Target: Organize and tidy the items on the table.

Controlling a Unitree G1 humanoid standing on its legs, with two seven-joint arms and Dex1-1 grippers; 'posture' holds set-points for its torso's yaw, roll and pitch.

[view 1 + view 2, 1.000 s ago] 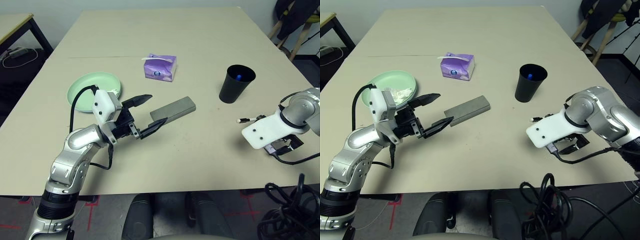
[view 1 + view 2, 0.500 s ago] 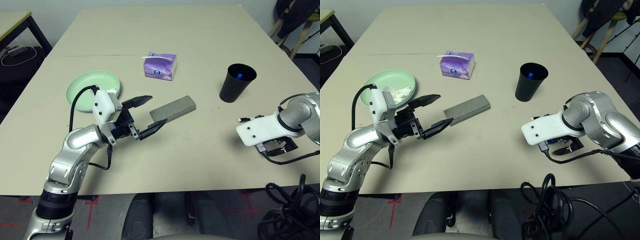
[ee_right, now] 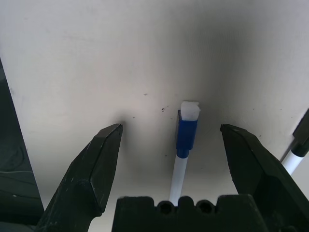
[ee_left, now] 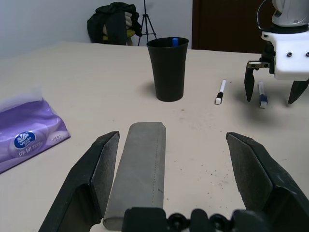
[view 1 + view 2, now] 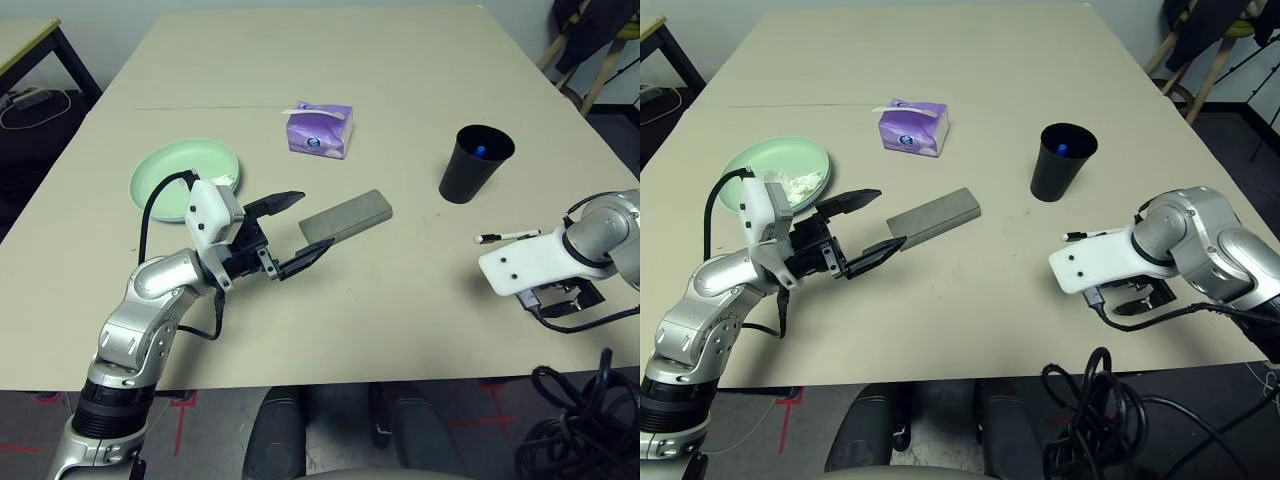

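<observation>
The right hand [image 3: 166, 145] is spread, pointed down over a blue-capped pen [image 3: 183, 157] lying near the black cup [image 5: 474, 164]. The pen lies about midway between the fingers, with a second pen [image 4: 220, 92] outside them, so only the blue-capped one would be caught. The left hand [image 5: 295, 232] is spread, empty, beside the grey case [image 5: 345, 219].

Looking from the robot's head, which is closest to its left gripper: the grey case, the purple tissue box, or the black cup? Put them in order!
From the left gripper:
1. Grey case, right at its fingertips.
2. Purple tissue box, farther back on the table.
3. Black cup, far over on the right side.
</observation>
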